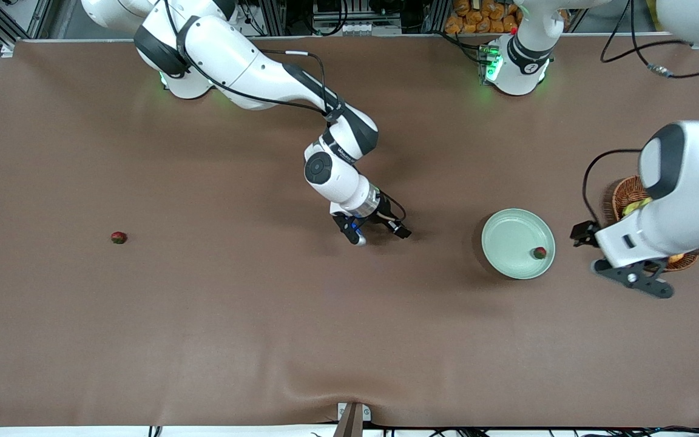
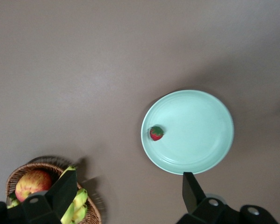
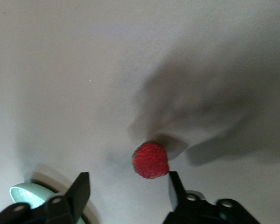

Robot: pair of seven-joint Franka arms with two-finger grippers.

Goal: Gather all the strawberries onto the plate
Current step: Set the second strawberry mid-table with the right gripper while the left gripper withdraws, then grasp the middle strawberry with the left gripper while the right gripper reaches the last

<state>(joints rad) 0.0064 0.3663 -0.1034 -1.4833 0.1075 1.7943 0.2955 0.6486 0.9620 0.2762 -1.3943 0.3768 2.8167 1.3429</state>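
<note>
Near the rim of the mint-green plate (image 1: 510,229), on the side toward the left arm's end of the table, one strawberry (image 1: 539,252) already lies inside. A second strawberry (image 1: 118,237) sits alone on the brown table (image 1: 204,334), well apart from the plate, toward the right arm's end. The third strawberry (image 3: 150,160) shows only in the right wrist view, between the spread fingers of the right gripper (image 1: 378,233), which is low over the table's middle; its jaws stand apart and do not clamp the berry, and I cannot tell whether the fruit rests on the cloth or not. The left gripper (image 1: 611,258) hangs beside the plate over the wicker basket (image 1: 625,193), which holds an apple (image 2: 32,184) and bananas (image 2: 77,203); its jaws are wide and hold nothing.

One berry looks delivered, with two left to collect. The right arm's berry seems the step in hand: the next move likely calls for opening further to let it go, then moving away and leaving it on the table.
</note>
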